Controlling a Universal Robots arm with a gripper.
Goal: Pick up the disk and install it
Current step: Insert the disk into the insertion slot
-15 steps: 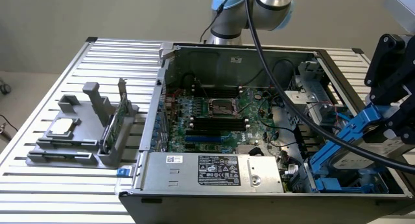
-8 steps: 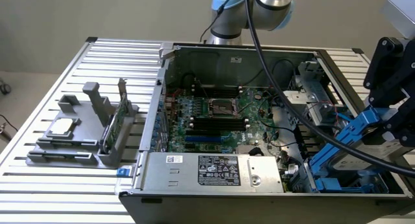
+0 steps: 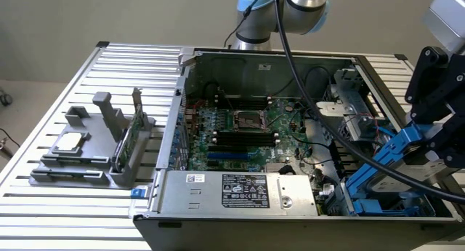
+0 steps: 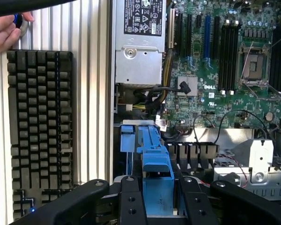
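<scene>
The disk (image 3: 398, 175), a silver-grey drive in a bright blue carrier, hangs tilted over the drive bay (image 3: 378, 204) at the near corner of the open computer case (image 3: 182, 87), on the exterior view's right. My black gripper (image 3: 430, 145) is shut on the disk's upper end. In the wrist view the blue carrier (image 4: 157, 161) runs out from between my two black fingers (image 4: 133, 201), pointing down at the blue bay rails (image 4: 126, 133) inside the case.
A grey power supply (image 3: 240, 191) and the motherboard (image 3: 247, 126) lie inside the case. On the slatted table (image 3: 73, 218), a grey fixture (image 3: 91, 153) holds a square chip and a green card. A black keyboard (image 4: 40, 126) and a person's hand (image 4: 4, 33) are beside the case.
</scene>
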